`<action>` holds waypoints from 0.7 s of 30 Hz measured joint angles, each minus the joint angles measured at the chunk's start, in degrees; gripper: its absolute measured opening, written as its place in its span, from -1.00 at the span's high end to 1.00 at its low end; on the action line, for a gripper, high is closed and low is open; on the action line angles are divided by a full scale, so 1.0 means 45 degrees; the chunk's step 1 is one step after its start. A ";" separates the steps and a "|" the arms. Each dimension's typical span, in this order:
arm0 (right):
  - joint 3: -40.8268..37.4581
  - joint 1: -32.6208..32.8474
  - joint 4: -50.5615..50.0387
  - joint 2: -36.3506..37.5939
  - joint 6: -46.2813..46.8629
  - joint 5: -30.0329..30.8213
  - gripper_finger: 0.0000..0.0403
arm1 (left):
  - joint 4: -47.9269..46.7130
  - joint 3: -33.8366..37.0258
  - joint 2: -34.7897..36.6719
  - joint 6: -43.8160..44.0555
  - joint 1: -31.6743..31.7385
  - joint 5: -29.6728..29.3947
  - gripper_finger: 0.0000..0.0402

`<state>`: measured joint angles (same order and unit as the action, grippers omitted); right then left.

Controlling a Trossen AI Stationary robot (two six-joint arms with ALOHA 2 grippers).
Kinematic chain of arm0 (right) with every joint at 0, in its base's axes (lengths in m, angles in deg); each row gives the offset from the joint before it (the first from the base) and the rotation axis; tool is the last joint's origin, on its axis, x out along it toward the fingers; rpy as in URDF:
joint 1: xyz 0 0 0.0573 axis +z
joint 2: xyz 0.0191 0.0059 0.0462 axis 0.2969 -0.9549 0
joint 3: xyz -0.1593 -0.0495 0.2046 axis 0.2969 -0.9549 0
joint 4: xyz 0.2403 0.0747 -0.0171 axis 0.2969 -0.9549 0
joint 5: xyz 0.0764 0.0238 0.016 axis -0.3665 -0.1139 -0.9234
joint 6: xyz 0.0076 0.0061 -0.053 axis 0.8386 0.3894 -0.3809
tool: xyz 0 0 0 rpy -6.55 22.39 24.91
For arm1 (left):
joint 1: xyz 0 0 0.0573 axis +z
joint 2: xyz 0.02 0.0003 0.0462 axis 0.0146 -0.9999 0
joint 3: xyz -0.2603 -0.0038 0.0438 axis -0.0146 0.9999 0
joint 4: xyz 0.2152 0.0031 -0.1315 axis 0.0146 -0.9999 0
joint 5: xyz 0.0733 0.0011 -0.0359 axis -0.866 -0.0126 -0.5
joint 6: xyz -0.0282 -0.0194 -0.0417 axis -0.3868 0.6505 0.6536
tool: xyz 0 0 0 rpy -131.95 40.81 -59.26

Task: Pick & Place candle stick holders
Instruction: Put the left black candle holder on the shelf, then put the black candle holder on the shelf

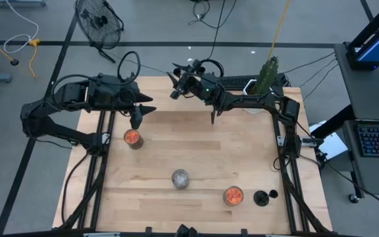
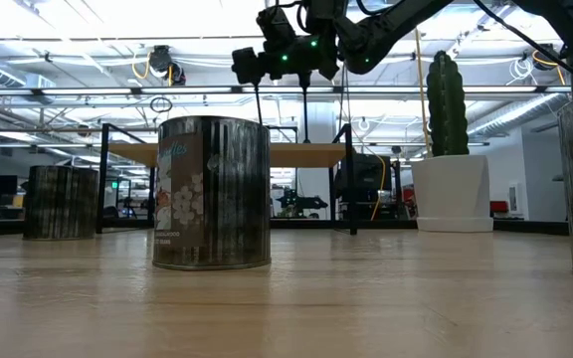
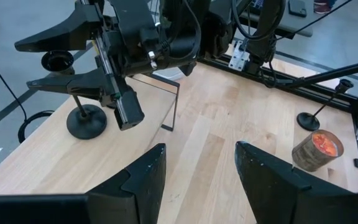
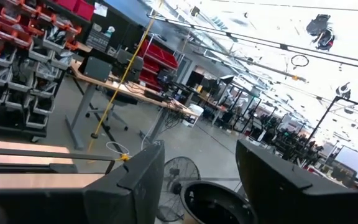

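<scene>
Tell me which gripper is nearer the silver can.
Left. The left gripper hangs above the table's far left, beyond the silver can; the right gripper is farther, at the table's far edge.

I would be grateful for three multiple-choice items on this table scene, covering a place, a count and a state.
1. Where does the silver can stand? A) on the table B) on the floor C) on top of a jar
2. How many orange-filled jars show? A) one B) two C) four
3. The left gripper is: A) shut on a jar B) open and empty C) shut on the can

Answers: 1 A, it sits on the wood; 2 B, the high view shows two; 3 B, its fingers stand apart around nothing.
</scene>
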<state>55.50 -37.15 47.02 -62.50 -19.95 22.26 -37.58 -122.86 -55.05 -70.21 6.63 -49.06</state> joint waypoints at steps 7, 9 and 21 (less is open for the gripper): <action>0.0000 0.0000 0.0739 0.0000 -0.0433 -0.0005 0.03 | 0.0000 0.0000 0.0000 0.0004 0.0001 0.0000 0.00; 0.0000 0.0000 0.0814 0.0005 -0.0424 -0.0005 0.02 | 0.0000 0.0000 0.0000 0.0004 0.0003 0.0000 0.00; 0.0000 0.0033 0.0839 0.0479 -0.0706 -0.0049 0.02 | 0.0000 0.0000 0.0000 -0.0025 0.0004 0.0000 0.00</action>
<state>55.50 -37.00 50.80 -60.35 -23.12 22.04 -37.58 -122.86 -55.05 -70.32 6.65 -49.06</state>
